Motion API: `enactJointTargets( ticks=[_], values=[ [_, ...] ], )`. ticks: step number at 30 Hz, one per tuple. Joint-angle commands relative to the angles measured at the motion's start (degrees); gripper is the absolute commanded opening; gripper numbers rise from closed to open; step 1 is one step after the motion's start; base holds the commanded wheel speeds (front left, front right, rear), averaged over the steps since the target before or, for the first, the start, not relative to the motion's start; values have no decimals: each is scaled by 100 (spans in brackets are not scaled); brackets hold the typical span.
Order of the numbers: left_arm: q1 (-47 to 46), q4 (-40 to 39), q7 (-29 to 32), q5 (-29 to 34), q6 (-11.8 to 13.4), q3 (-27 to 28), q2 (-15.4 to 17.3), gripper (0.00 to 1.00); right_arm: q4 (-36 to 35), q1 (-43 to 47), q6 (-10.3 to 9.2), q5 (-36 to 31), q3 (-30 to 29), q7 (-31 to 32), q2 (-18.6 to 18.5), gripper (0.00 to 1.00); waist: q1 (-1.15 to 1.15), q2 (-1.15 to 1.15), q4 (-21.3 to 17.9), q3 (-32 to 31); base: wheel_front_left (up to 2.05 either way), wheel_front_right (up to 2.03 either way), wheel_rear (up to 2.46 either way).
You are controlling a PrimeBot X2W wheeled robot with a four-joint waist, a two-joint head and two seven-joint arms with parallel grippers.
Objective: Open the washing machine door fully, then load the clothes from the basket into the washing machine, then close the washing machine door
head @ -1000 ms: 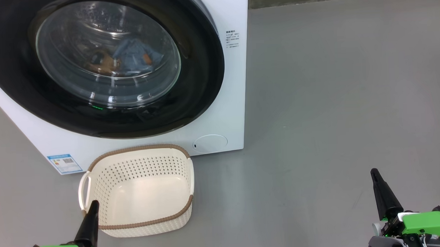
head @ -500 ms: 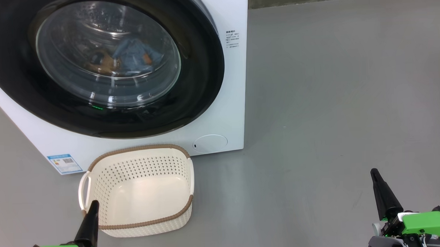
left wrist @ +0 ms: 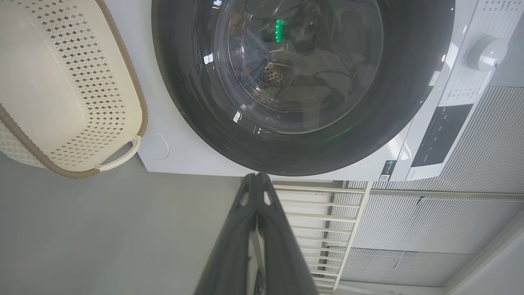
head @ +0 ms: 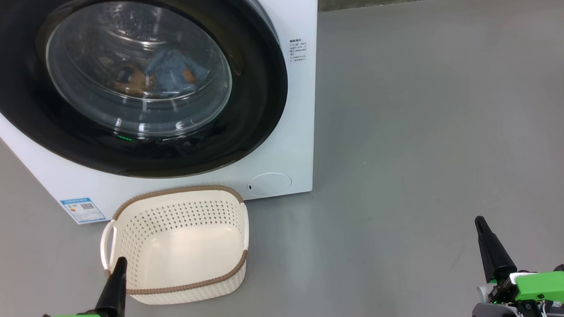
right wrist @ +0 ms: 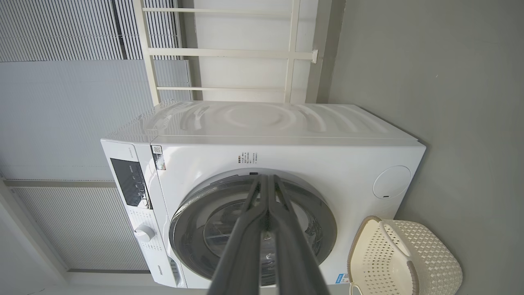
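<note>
My left hand (head: 119,263) is closed, fingers pressed together, tip over the near rim of the basket (head: 180,213). My right hand (head: 479,222) is closed too, over bare floor (head: 403,126), well apart from the rest. Washing machine door (head: 138,83) sits shut on the washing machine (head: 301,106). Clothes (head: 171,71) lie in the drum, behind the glass. Basket stands on the floor just before the machine.
</note>
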Motion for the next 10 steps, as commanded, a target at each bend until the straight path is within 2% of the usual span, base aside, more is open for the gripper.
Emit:
enactJointTargets(
  ticks=[1, 10],
  values=[
    [-235, -113, 35, -49, -57, 164, 122, 0, -141, -146, 9, 3, 124, 46, -12, 0, 0, 0, 0, 0, 0, 0, 0],
    [-235, -113, 34, -49, -57, 164, 122, 0, -141, -146, 9, 2, 124, 46, -12, 0, 0, 0, 0, 0, 0, 0, 0]
  ],
)
